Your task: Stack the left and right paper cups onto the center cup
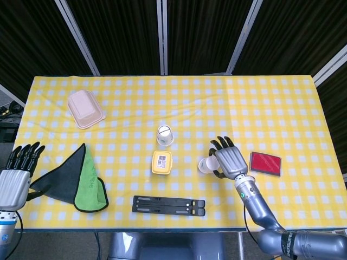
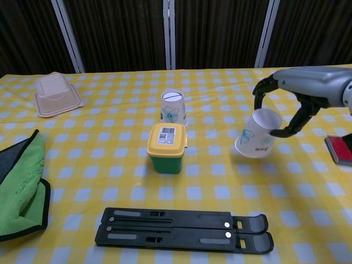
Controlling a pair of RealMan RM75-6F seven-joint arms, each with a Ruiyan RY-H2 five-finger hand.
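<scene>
An upside-down paper cup with a blue flower print (image 2: 172,108) (image 1: 165,134) stands at the table's middle, just behind a small yellow-lidded green box (image 2: 166,147) (image 1: 161,162). My right hand (image 2: 297,99) (image 1: 227,158) holds a second paper cup (image 2: 257,133) (image 1: 206,165) by its closed end, tilted, with its open mouth pointing down and left, lifted off the cloth to the right of the box. At the lower left corner of the head view my left hand (image 1: 17,171) hangs past the table's left edge, fingers straight and apart, holding nothing.
A beige clamshell box (image 1: 85,109) lies at the back left. A green and dark cloth (image 1: 81,181) is at the front left, a black folding stand (image 2: 184,229) along the front edge, and a red card (image 1: 265,163) right of my right hand.
</scene>
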